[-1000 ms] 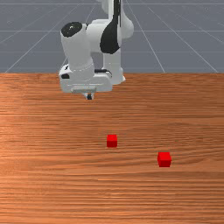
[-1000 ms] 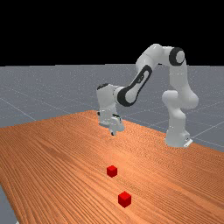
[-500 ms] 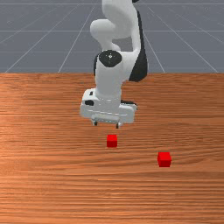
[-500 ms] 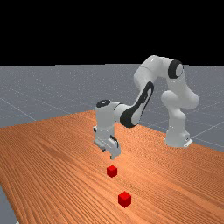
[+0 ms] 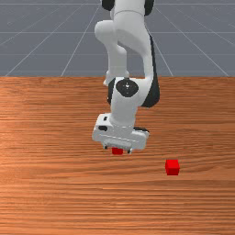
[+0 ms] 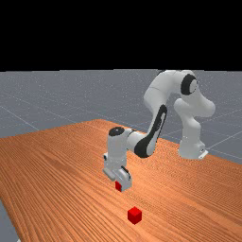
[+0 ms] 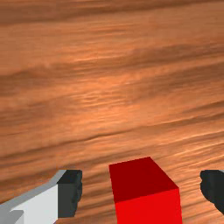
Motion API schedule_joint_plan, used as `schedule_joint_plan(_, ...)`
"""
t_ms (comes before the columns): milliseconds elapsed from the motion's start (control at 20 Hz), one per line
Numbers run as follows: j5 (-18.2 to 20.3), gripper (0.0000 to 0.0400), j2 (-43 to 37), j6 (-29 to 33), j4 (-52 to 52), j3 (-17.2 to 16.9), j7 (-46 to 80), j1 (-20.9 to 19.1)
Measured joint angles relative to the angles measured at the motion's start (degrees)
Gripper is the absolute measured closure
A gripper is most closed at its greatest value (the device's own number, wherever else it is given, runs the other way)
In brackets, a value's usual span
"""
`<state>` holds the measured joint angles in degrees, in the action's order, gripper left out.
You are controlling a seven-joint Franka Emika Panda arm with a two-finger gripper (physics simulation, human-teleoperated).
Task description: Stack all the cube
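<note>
Gripper [image 7: 141,192] is hanging open at cube [image 7: 148,211], neither finger touching; cube is likely being light, stiff; opposite side faces are offering best hold.

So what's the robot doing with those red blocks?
The robot arm has its gripper low at one red block. The fingers are open, one on each side with a gap, so it isn't holding the block. The other block sits apart on the table, toward the front view's right. The blocks aren't stacked yet.
</note>
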<state>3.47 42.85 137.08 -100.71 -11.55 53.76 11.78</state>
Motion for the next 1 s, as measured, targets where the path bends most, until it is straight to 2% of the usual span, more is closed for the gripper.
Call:
schedule_joint_plan(300, -0.07, 0.0, -1.56, 1.07, -3.24, -0.06, -0.34, 0.07)
schedule_joint_plan(350, -0.22, 0.0157, -1.64, 1.1, -3.41, -0.12, -0.4, 0.15)
schedule_joint_plan(400, -0.35, 0.0198, -1.76, 1.0, -3.64, -0.12, -0.48, 0.24)
schedule_joint_plan(700, 0.67, 0.0198, -2.75, 0.55, -1.81, 2.05, -1.16, 0.99)
schedule_joint_plan(1000, 3.67, 0.0198, 0.83, -3.02, 13.96, 6.95, 2.52, 4.83)
